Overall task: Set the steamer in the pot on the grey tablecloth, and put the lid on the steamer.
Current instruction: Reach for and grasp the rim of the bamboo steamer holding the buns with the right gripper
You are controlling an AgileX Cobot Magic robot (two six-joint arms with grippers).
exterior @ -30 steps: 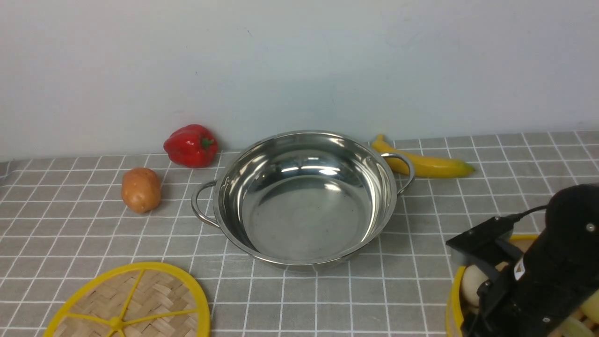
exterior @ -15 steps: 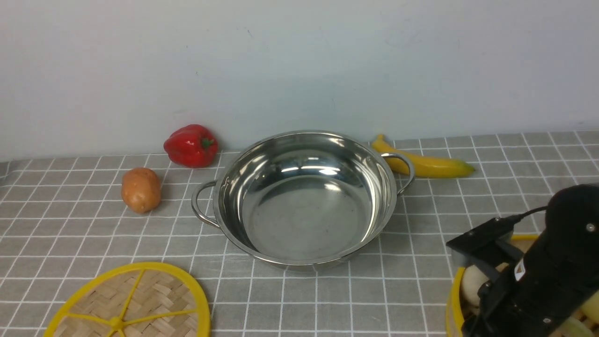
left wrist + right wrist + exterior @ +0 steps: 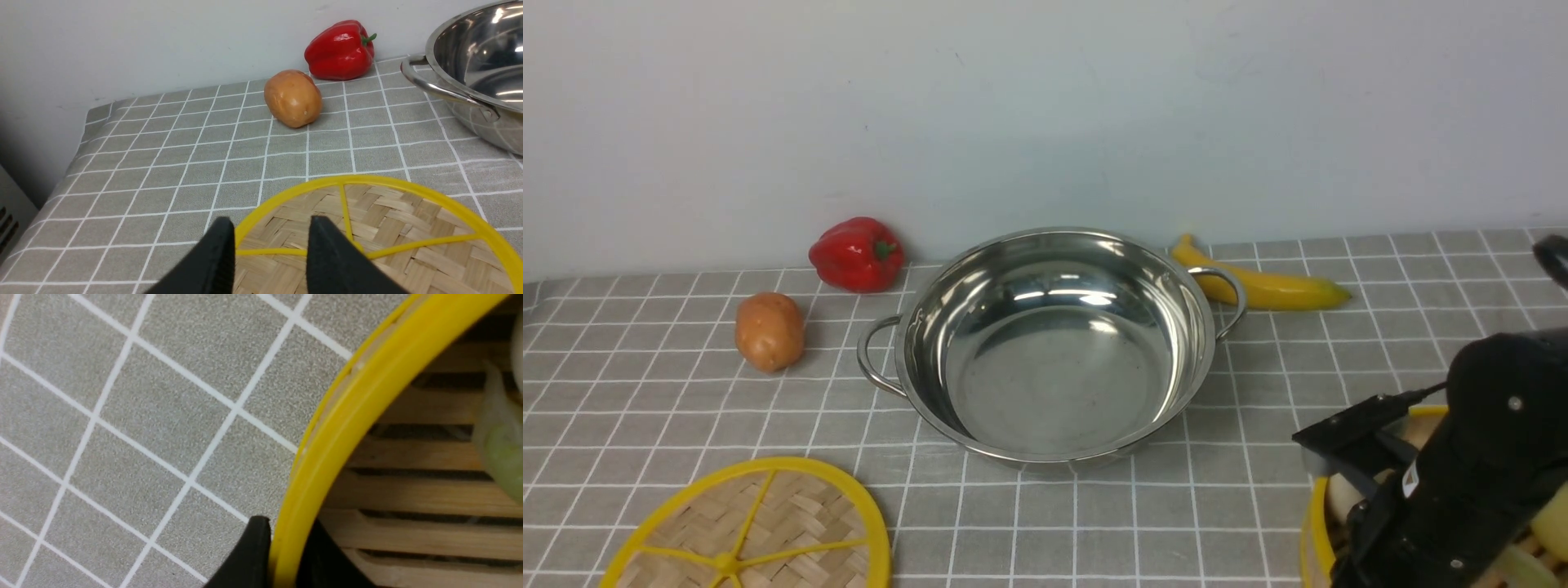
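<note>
- The right gripper (image 3: 282, 561) is clenched on the yellow rim of the steamer (image 3: 408, 494), one finger outside the wall and one inside. The basket stands at the near right corner of the grey tablecloth (image 3: 1258, 367), well apart from the pot (image 3: 947, 327).
- A pinch at a single spot on the rim looks risky. Once the basket is in the air it may sag on the far side and slide in the jaws.
- Pale and greenish food pieces (image 3: 502, 445) lie on the slats and could roll or spill if the basket tilts.
- The steamer seems only slightly narrower than the pot. An off-centre descent could catch the steel rim and leave the basket perched crooked.
- The pot's right loop handle (image 3: 1229, 294) faces the likely path, so a low carry could knock it and shift the pot.
- A banana (image 3: 1266, 287) lies just behind that handle. A red pepper (image 3: 856, 253) and a potato (image 3: 768, 331) rest to the pot's left, clear of the route.
- The left gripper (image 3: 269, 245) hangs with its jaws parted above the lid (image 3: 388, 228), which lies flat at the near left.
</note>
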